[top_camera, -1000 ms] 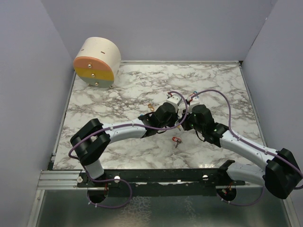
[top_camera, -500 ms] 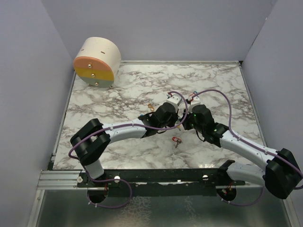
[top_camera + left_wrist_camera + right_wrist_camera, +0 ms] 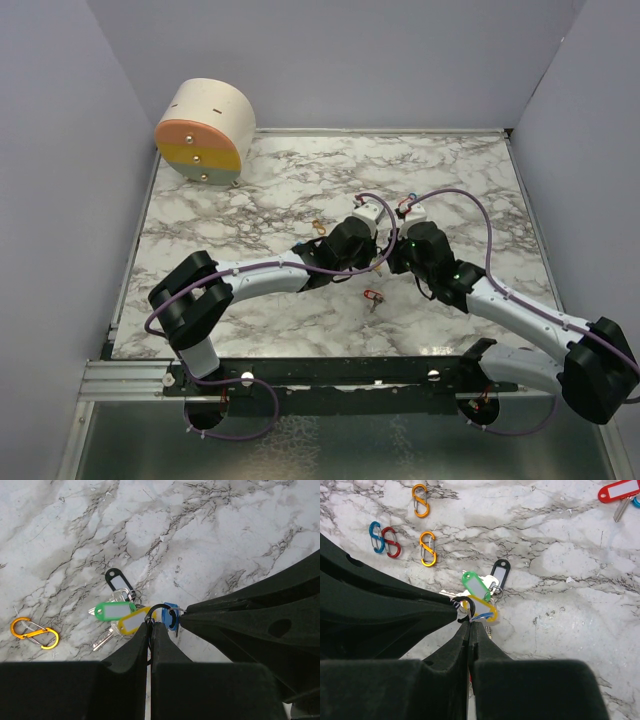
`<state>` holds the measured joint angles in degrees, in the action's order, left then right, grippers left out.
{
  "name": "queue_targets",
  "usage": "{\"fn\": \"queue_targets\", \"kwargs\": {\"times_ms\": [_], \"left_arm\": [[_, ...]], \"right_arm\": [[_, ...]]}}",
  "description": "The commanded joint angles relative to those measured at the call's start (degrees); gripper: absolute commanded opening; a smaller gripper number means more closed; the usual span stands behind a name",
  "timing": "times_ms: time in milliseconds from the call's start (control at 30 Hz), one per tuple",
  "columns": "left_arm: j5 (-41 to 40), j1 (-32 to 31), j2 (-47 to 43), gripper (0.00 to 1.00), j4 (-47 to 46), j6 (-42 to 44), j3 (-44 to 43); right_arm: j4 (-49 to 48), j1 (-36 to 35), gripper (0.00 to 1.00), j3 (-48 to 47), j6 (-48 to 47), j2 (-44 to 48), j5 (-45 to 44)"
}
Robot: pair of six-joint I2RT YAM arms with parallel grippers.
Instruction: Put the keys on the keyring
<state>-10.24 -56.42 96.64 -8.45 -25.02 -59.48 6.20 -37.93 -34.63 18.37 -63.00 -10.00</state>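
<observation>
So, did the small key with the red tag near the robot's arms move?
No. The small silver key with the red plastic tag stays put, in the same spot relative to the black front rail.

Table (image 3: 250,190): white marble, veined grey and black
Walls (image 3: 60,150): plain pale lilac-grey
Drum (image 3: 205,132): cream side; face banded salmon, yellow, grey-green
Key tags (image 3: 115,611): black, green, yellow, blue, each with a white label window
Lone tag (image 3: 621,490): red, white window
Keys (image 3: 102,641): silver
Keyring (image 3: 160,606): black
S-clips (image 3: 428,548): two orange, one blue, one red
Left gripper (image 3: 151,626): black
Right gripper (image 3: 470,621): black
Arms (image 3: 260,272): white links, black joints
Cables (image 3: 455,193): purple
</observation>
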Motion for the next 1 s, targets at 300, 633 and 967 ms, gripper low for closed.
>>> {"fn": "queue_targets", "kwargs": {"times_ms": [300,633,967], "left_arm": [[0.72,-0.53,-2.65,0.21,-0.65,0.33,1.96],[-2.62,-0.53,-3.91,0.59,0.42,0.11,2.83],[-10.33,-0.44,-9.67,0.78,0.07,-1.23,7.18]], "right_arm": [[1.13,-0.39,0.01,-0.16,0.88,2.07,-4.55],[2.45,-0.39,0.01,-0.5,1.53,2.62,-6.36],[3.39,-0.38,0.01,-1.47,2.74,1.25,-9.99]]}}
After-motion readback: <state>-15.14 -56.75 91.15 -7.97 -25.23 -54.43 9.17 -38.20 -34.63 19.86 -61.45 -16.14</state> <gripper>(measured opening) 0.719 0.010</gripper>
